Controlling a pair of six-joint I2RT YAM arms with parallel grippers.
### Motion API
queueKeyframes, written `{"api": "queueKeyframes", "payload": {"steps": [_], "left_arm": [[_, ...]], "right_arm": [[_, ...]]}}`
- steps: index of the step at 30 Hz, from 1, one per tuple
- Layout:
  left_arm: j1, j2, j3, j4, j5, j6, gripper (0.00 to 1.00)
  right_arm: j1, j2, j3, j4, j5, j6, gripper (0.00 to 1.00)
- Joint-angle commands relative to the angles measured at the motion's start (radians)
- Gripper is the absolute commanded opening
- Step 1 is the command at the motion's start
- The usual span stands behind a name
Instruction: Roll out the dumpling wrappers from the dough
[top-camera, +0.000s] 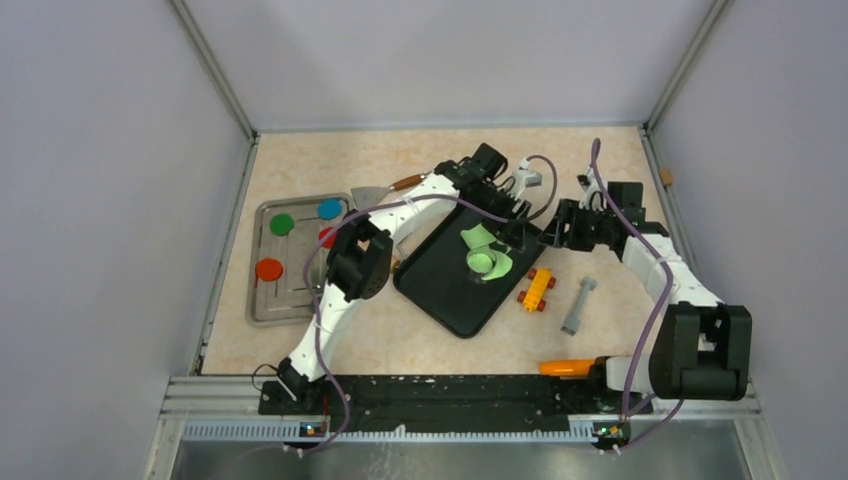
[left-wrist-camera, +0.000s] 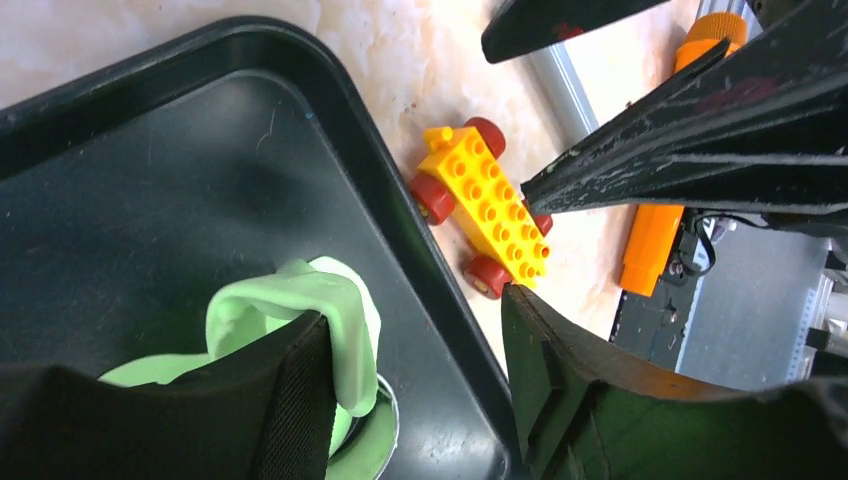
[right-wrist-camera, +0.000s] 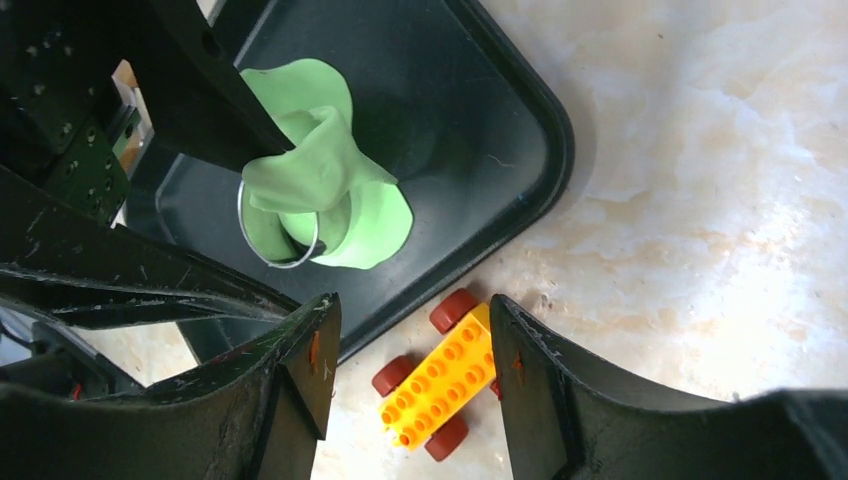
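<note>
On the black tray a ragged sheet of lime-green dough partly lies flat under a metal ring cutter. Its upper part is pulled up. My left gripper hangs over it with jaws open, and the dough is draped over and stuck to one finger; the other finger is clear of it. My right gripper is open beside the tray's right edge, above a yellow toy car, touching nothing. One round green disc lies on the silver tray at the left.
The silver tray also holds red discs and a blue disc. A scraper with a wooden handle lies behind the trays. A grey bolt-shaped piece and an orange handle lie right of the toy car.
</note>
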Motion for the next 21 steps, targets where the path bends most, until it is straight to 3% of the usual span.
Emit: {"api": "queueKeyframes", "payload": {"steps": [1,6,10,15,21], "left_arm": [[0.029,-0.077,0.057,-0.102,0.077,0.114,0.62],[0.076,-0.108,0.020,-0.063,0.226,-0.003,0.69],[0.090,-0.120,-0.001,-0.092,0.335,0.047,0.73],[0.089,-0.122,0.004,-0.122,0.358,0.099,0.76],[0.086,-0.114,0.015,-0.120,0.342,0.096,0.76]], "right_arm": [[-0.012,0.045,0.044,0.075,-0.111,0.016,0.58],[-0.012,0.158,0.085,0.147,-0.250,0.067,0.62],[0.007,0.222,0.150,0.173,-0.315,0.082,0.71],[0.063,0.289,0.227,0.138,-0.425,0.082,0.78],[0.131,0.332,0.234,0.198,-0.427,0.128,0.80]]}}
